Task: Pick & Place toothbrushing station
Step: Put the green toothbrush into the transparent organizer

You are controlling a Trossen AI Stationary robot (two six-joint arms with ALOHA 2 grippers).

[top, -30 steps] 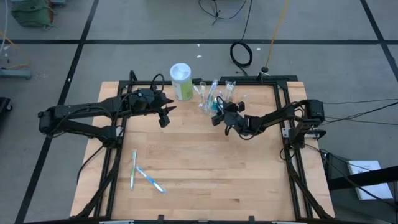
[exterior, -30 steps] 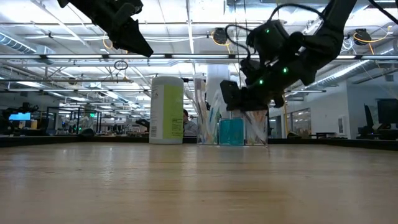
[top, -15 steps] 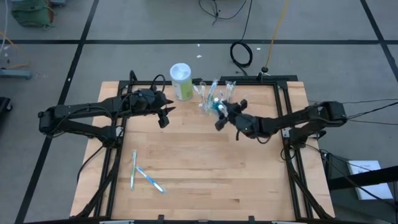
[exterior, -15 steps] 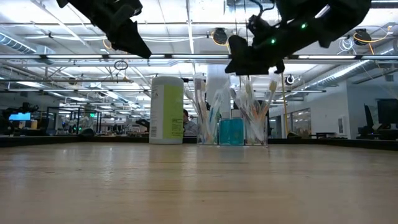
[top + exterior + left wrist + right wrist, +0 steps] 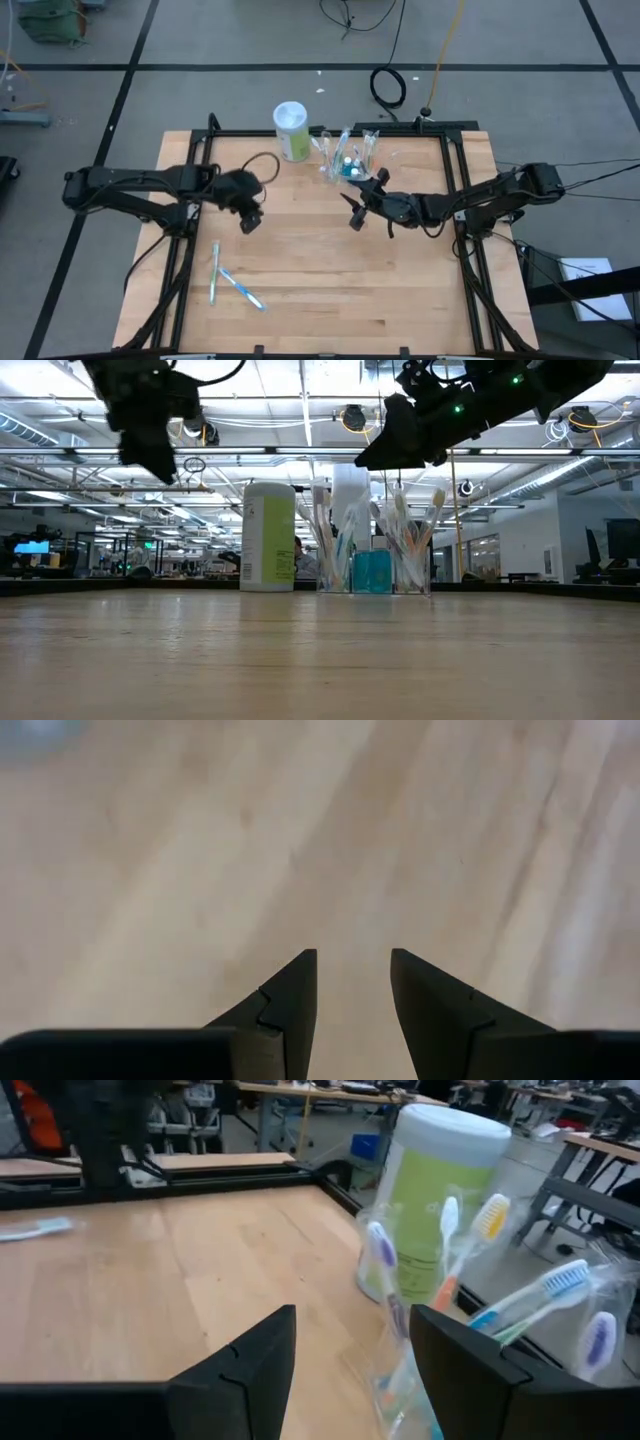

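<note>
Your left claw (image 5: 250, 222) hangs above the bare wood of the counter (image 5: 320, 290), left of centre, fingers (image 5: 285, 1005) apart w/ nothing between them; in the low view it shows raised well off the surface (image 5: 150, 455). Your right claw (image 5: 355, 205) sits near the counter's middle, just in front of the toothbrushing station, raised above it in the low view (image 5: 385, 450); its fingers (image 5: 240, 1370) are spread and hold nothing. The station stands at the far edge, centre: clear plastic cups (image 5: 345, 155) packed w/ upright toothbrushes (image 5: 325, 545), plus small teal bottles between them. In the right wrist view you see brushes w/ orange, blue and white parts (image 5: 470, 1250) standing in clear plastic, close ahead of the claw. A white-lidded green canister (image 5: 291, 131) stands just left of the station, touching or nearly so; you cannot tell which. Two loose toothbrushes lie on the near-left part of the counter, well apart from the station: a pale one (image 5: 215, 272) lengthwise, and a blue-and-white one (image 5: 241, 288) at an angle beside it, ends nearly meeting. Neither claw touches any task item.
</note>
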